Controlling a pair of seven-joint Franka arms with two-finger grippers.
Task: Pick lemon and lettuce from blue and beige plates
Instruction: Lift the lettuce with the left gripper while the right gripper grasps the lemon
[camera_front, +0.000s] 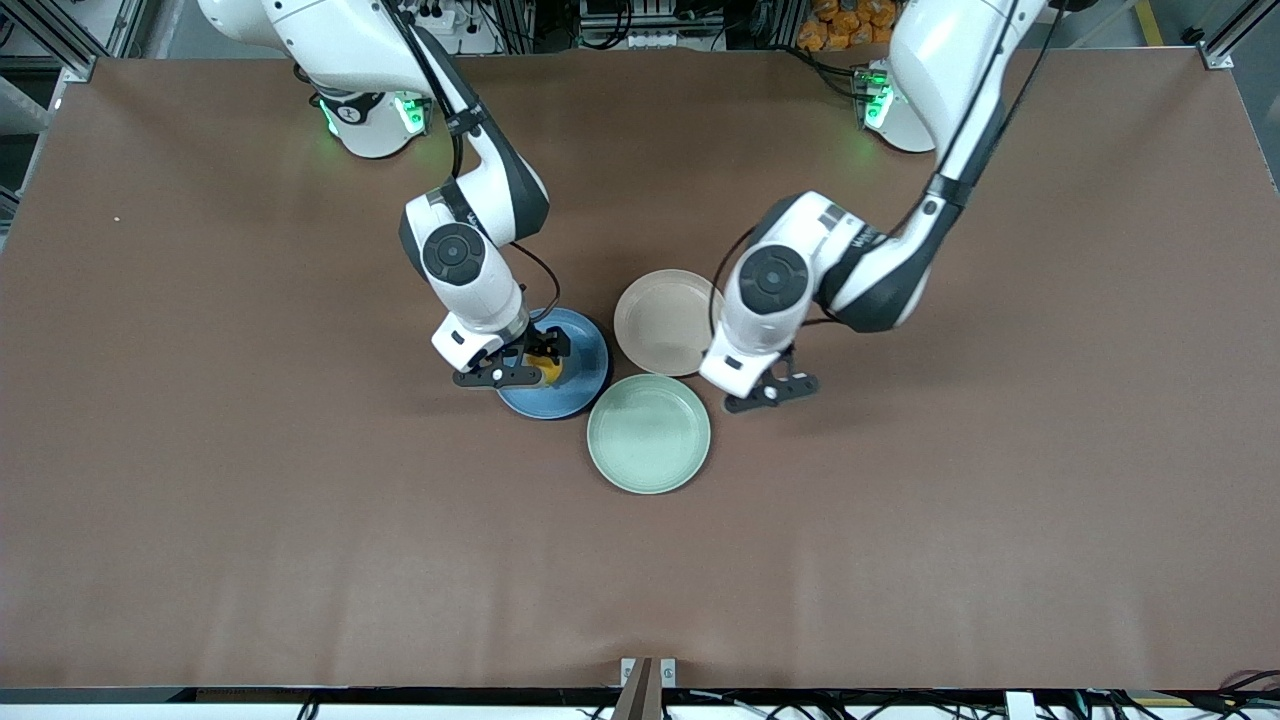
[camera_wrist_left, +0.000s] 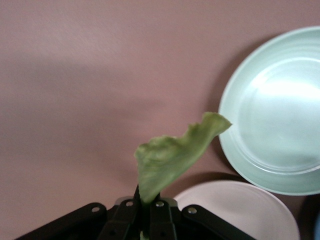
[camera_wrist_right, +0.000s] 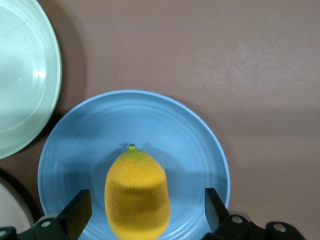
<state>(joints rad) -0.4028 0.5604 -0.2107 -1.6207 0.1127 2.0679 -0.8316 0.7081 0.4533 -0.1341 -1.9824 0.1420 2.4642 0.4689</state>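
The table (camera_front: 200, 500) is basically wide open, so there's loads of room everywhere except the tight cluster of three plates in the middle. The green plate (camera_front: 649, 434) sits nearest the front camera, touching or just about touching both the blue plate (camera_front: 590, 375) and the beige plate (camera_front: 655, 320), and it isn't part of the job, so nothing should bump it.

Right gripper (camera_front: 530, 368) is down over the blue plate with its fingers (camera_wrist_right: 77, 215) spread wide, one on each side of the lemon (camera_wrist_right: 137, 195), not squeezing yet. The lemon rests on the plate between them, a bit closer to one finger than the other. I'd nudge over to center it first, then close on the fat middle so it doesn't squirt out, and lift straight up to clear the rim.

Left gripper (camera_wrist_left: 148, 210) is clenched on the lettuce (camera_wrist_left: 172, 157), pinched by its lower end, with the leaf sticking out past the fingertips. It hangs over bare table just beside the beige plate's edge. That's a thin grab, so I'd move it slowly and swing toward the left arm's end of the table, where it's open.
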